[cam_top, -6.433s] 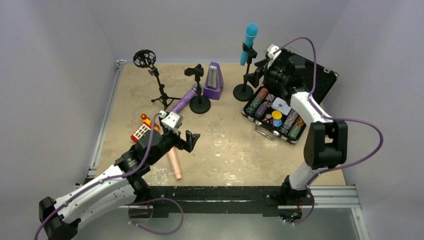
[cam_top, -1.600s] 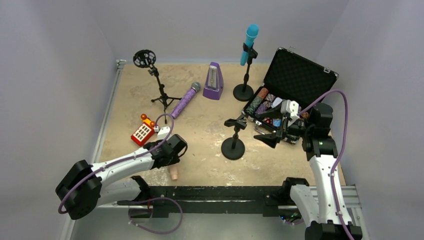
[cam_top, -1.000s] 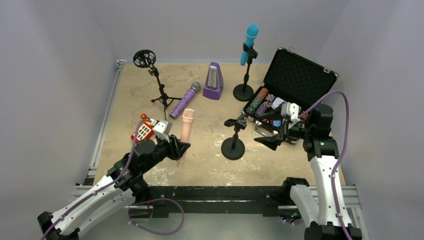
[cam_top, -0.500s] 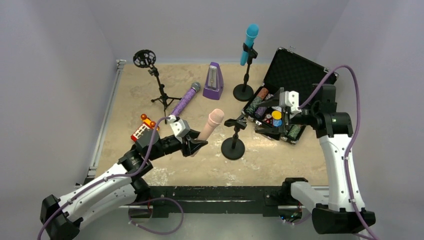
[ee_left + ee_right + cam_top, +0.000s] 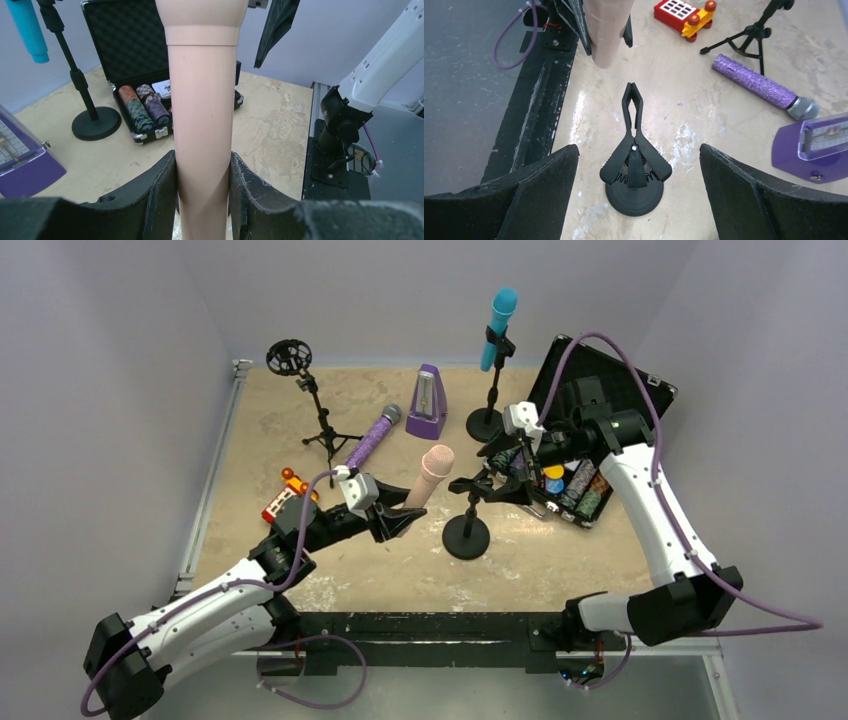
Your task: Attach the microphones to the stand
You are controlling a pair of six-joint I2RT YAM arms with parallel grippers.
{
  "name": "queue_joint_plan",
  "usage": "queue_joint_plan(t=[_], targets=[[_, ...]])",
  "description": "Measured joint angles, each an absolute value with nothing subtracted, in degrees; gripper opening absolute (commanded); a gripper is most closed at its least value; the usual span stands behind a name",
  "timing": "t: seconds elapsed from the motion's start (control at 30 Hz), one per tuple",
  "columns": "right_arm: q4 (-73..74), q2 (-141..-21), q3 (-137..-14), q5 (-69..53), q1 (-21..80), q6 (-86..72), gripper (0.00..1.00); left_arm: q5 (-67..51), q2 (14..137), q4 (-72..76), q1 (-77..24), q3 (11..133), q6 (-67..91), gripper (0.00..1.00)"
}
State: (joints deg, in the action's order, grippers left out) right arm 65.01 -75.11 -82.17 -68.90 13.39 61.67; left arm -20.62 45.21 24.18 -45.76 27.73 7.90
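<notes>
My left gripper [image 5: 393,524] is shut on the handle of the pale pink microphone [image 5: 430,476], holding it off the table, head up and tilted toward the short black stand [image 5: 466,537]. In the left wrist view the pink microphone [image 5: 202,100] fills the gap between both pads. My right gripper [image 5: 497,472] is open, hovering beside the stand's clamp [image 5: 468,486]. From the right wrist, the clamp [image 5: 634,150] sits between the spread fingers, untouched. The cyan microphone [image 5: 499,325] is clipped in the tall stand [image 5: 487,423]. The glittery purple microphone [image 5: 368,440] lies on the table.
A purple metronome [image 5: 428,402] stands at the back. An open case of poker chips [image 5: 590,420] lies at the right, under my right arm. A tripod stand with a round mount [image 5: 300,380] and a red toy [image 5: 285,498] are at the left.
My left gripper has lifted the pink microphone off the table and carried it right, toward the short stand. My right arm moved, bringing its open gripper over the clamp.
</notes>
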Motion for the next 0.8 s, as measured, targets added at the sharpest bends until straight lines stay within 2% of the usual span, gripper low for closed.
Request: queue_joint_plan(t=[0.2, 0.3, 0.5, 0.63, 0.7, 0.8], targets=[[65.60, -77.30, -81.84, -66.39, 15.73, 62.28, 0.86, -20.58, 46.63, 28.51, -45.76, 26.41, 8.19, 0.00], [64.42, -77.25, -80.31, -65.14, 16.25, 62.00, 0.80, -20.60, 47.86, 29.91, -45.76, 25.80, 8.51, 0.00], [63.37, -77.82, -78.76, -63.86, 16.62, 62.33, 0.51, -20.69, 51.07, 33.45, -45.76, 25.50, 9.89, 0.00], [64.03, -77.82, -78.76, -64.25, 16.64, 64.38, 0.16, -20.88, 53.65, 36.14, -45.76, 25.50, 10.46, 0.00], [64.16, -77.62, -78.63, -64.53, 16.60, 65.25, 0.09, -20.88, 55.07, 37.15, -45.76, 25.50, 10.55, 0.00], [64.29, -77.41, -78.04, -65.30, 16.62, 65.76, 0.07, -21.08, 57.43, 39.07, -45.76, 25.52, 10.72, 0.00]])
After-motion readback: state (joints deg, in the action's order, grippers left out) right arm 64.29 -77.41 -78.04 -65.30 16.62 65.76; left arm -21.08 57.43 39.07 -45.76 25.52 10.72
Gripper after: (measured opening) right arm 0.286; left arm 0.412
